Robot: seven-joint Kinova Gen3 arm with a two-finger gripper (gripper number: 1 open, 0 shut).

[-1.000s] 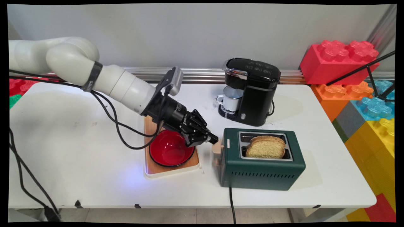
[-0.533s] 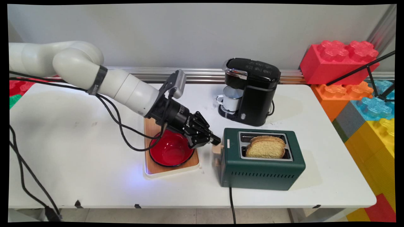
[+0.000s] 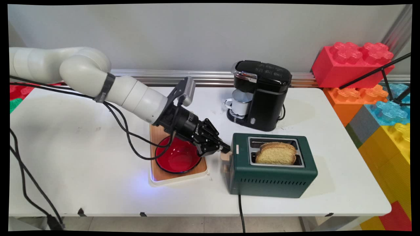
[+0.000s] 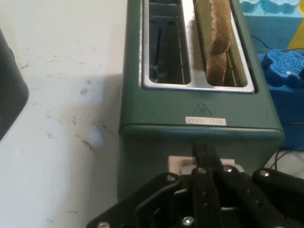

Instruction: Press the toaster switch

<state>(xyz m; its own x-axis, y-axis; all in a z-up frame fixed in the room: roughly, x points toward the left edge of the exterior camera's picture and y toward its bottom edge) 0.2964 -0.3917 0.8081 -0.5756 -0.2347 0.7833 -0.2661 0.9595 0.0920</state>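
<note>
White robot arm (image 3: 131,95) reaching in from the left, angled downward toward the toaster (image 3: 272,173). Its black gripper (image 3: 225,149) has both fingers pressed together, tips resting on the lever at the toaster's left end.

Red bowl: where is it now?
Main view: the red bowl sits on the wooden tray at table centre, left of the green toaster, under the gripper, which reaches over it to the toaster's lever end.

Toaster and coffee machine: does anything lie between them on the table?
No. The main view shows only bare table between the toaster and the coffee machine.
</note>
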